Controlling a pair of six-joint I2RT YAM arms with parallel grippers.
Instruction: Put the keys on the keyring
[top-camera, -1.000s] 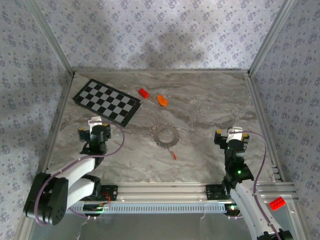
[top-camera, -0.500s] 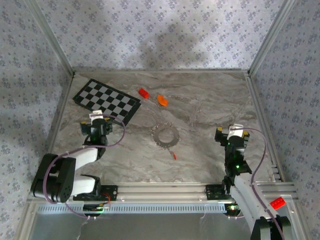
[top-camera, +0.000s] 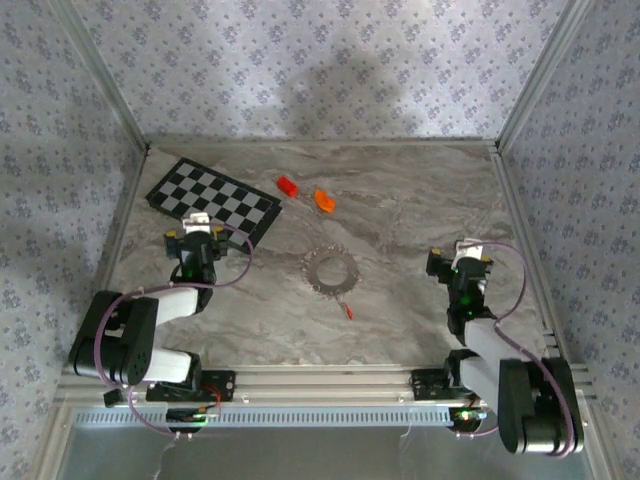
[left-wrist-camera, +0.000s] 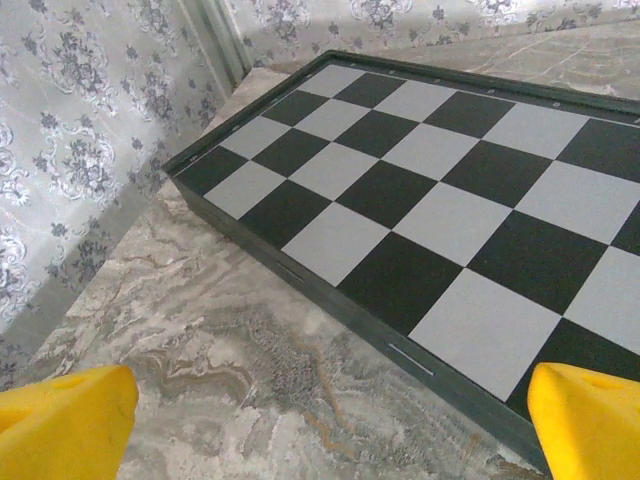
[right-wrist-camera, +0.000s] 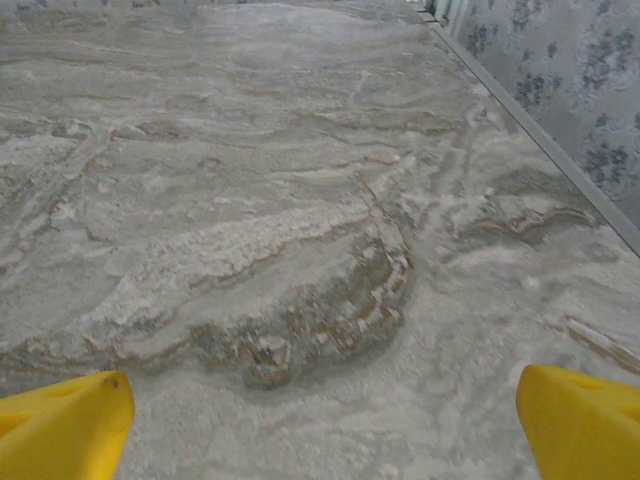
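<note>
Centrally on the marbled table (top-camera: 420, 200) lies the keyring (top-camera: 330, 271) — a thin grey loop with a jagged, chain-like edge, flat on the surface, touched by nothing. One key (top-camera: 348, 311) with a small red head lies just beside it, toward the near side and slightly to the right, apart from the loop; its shaft is too small to make out from the top view. Farther back sit an orange block (top-camera: 325, 200) and, to its left, a red toy brick (top-camera: 288, 186), the two near each other but not touching. A checkered board (top-camera: 212, 204) lies flat at the back left, turned at an angle to the table's edges. The left gripper (top-camera: 193, 232) sits at the board's near edge, well to the left of the keyring; its jaws stand wide apart and hold nothing. From the left wrist camera the yellow fingertips (left-wrist-camera: 60, 425) show at the lower corners of the frame, with the left gripper (left-wrist-camera: 325, 440) facing the board's dark rim (left-wrist-camera: 330, 300) and bare table between the fingers. The right gripper (top-camera: 462, 258) is over bare table to the right of the keyring, well apart from it and from the key — jaws likewise spread wide, empty. Its wrist camera shows the yellow fingertips (right-wrist-camera: 60, 420) at the bottom corners, the right gripper (right-wrist-camera: 320, 430) over veined grey marble, and the patterned side wall (right-wrist-camera: 560, 70) along the right. Both arms fold back to their bases at the aluminium rail (top-camera: 330, 380) along the near edge.
</note>
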